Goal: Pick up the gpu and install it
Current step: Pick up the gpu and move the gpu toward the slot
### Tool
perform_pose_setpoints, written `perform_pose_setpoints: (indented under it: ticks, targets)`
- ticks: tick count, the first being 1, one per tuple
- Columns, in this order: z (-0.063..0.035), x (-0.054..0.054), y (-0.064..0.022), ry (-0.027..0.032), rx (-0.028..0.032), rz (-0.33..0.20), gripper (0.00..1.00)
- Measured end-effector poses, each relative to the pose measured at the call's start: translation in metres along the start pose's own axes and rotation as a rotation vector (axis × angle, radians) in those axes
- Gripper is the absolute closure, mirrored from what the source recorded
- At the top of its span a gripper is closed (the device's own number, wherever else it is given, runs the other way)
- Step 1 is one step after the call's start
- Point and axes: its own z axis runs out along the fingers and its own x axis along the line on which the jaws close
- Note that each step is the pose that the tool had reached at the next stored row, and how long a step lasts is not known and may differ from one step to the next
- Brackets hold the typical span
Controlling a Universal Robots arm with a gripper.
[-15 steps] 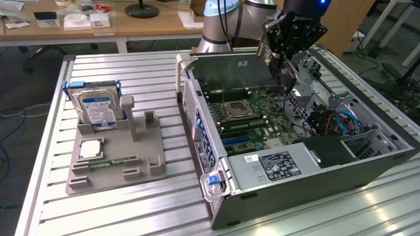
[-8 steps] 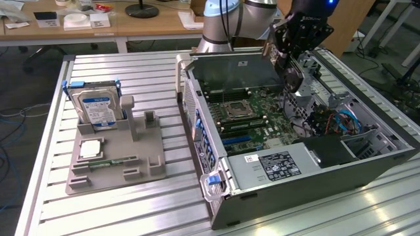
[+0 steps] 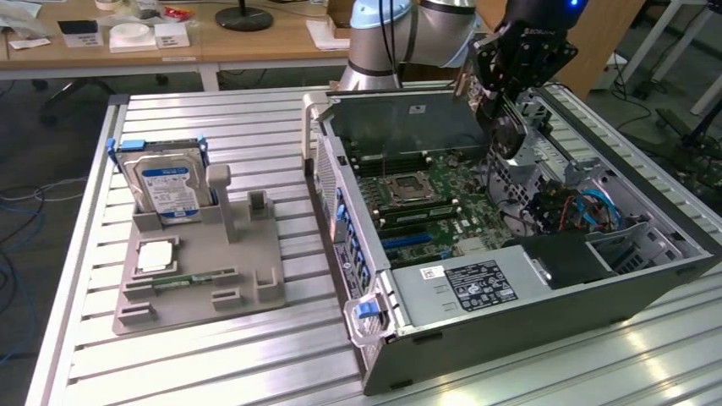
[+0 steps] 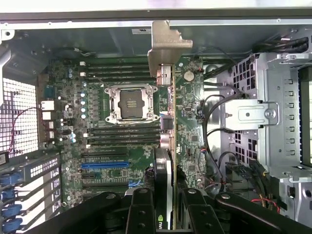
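My gripper (image 3: 505,106) is shut on the gpu (image 3: 510,137) and holds it over the open computer case (image 3: 542,296), above the motherboard (image 3: 434,190). The wrist view looks along the card's thin edge: the gpu (image 4: 168,122) runs from the gripper (image 4: 165,217) out to its silver bracket (image 4: 163,46), which is near the case wall. Black fingers (image 4: 141,214) clamp the card from both sides. A blue expansion slot (image 4: 105,165) and the CPU socket (image 4: 132,103) lie on the board beside the card. The card does not touch the board.
A grey fixture tray (image 3: 254,254) at the exterior view's left holds a hard drive (image 3: 167,182) upright and a small green memory stick (image 3: 186,277). Inside the case are a drive cage (image 4: 273,117), loose cables (image 3: 581,211) and a power supply (image 3: 474,283).
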Motion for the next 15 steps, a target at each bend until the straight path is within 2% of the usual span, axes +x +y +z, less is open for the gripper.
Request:
perform_pose_setpoints:
  ticks: [5,15]
  targets:
    - [0.0001,-0.002,0.0001,0.0,0.0,0.0,0.73]
    - [0.0005,-0.016,0.0011,0.0001,-0.0001,0.0,0.73]
